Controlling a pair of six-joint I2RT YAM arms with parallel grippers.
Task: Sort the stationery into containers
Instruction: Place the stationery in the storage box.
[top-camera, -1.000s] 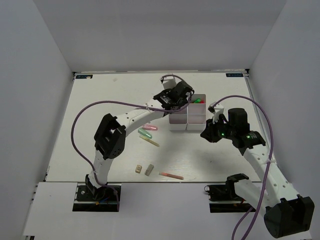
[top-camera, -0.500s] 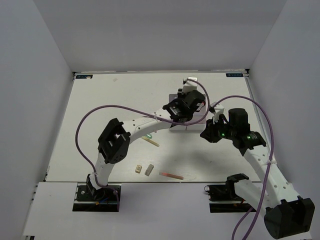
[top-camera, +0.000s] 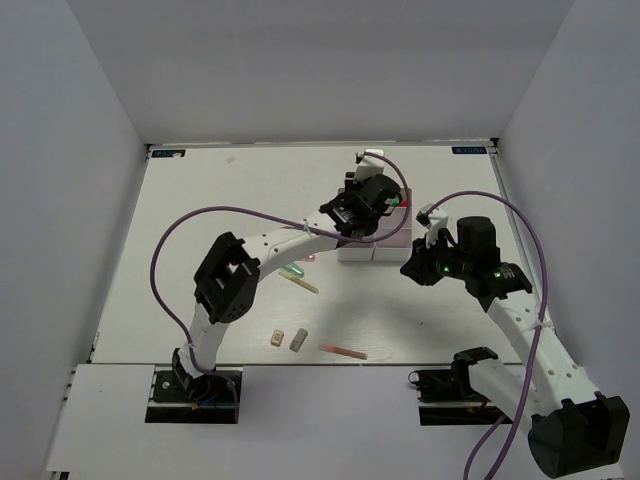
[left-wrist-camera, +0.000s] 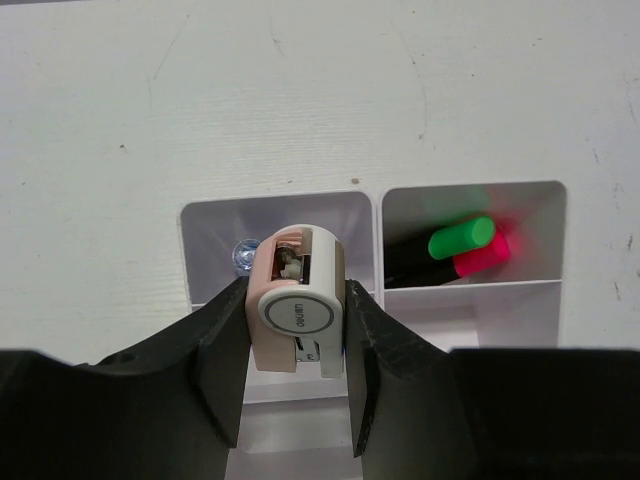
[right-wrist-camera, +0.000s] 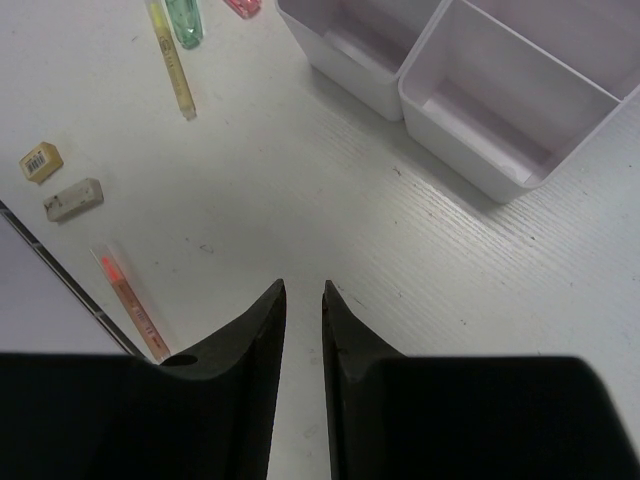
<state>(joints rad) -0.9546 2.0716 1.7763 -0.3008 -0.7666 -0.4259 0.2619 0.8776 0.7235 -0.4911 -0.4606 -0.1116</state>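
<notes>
While it hovers over the white box at frame centre, the left gripper clamps a pink-and-white item. The right gripper is nearly closed, empty.

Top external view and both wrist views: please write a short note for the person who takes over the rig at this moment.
Left gripper: jaws shut on a small pink-and-white item, above a compartment of the white box; not yet released.
Right gripper: jaws almost closed, empty, over the table beside the box.
Done: green-capped highlighter and red-capped highlighter lie in the neighbouring compartment.
Left to sort, lying on the table: green marker, pink marker, yellow pen, pink pen, yellow eraser, grey eraser.
</notes>
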